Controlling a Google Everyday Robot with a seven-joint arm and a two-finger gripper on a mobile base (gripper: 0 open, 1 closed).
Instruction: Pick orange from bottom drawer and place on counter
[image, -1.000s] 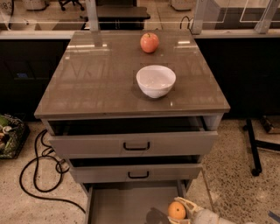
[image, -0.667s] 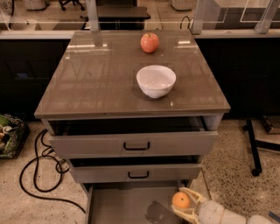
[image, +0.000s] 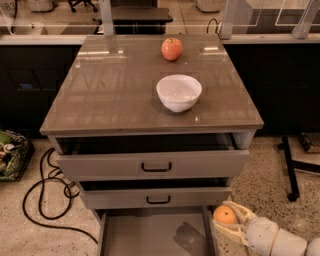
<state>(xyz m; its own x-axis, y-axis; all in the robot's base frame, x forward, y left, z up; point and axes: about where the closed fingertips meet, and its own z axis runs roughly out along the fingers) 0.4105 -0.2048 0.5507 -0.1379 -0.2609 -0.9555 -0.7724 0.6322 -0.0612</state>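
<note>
Orange (image: 225, 214) sits pinched across its middle by the gripper (image: 227, 220), just above the right edge of the bottom drawer (image: 140, 235) (probably light, firm, smooth-skinned, apt to roll once released)

Glossy brown-grey counter (image: 110, 95), white bowl (image: 179, 92) near centre, reddish apple (image: 171, 49) at back, claw (image: 228, 219) low right holding orange (image: 225, 214).

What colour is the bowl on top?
The bowl is white, camera view. The end effector, bottom right, holds the orange.
</note>
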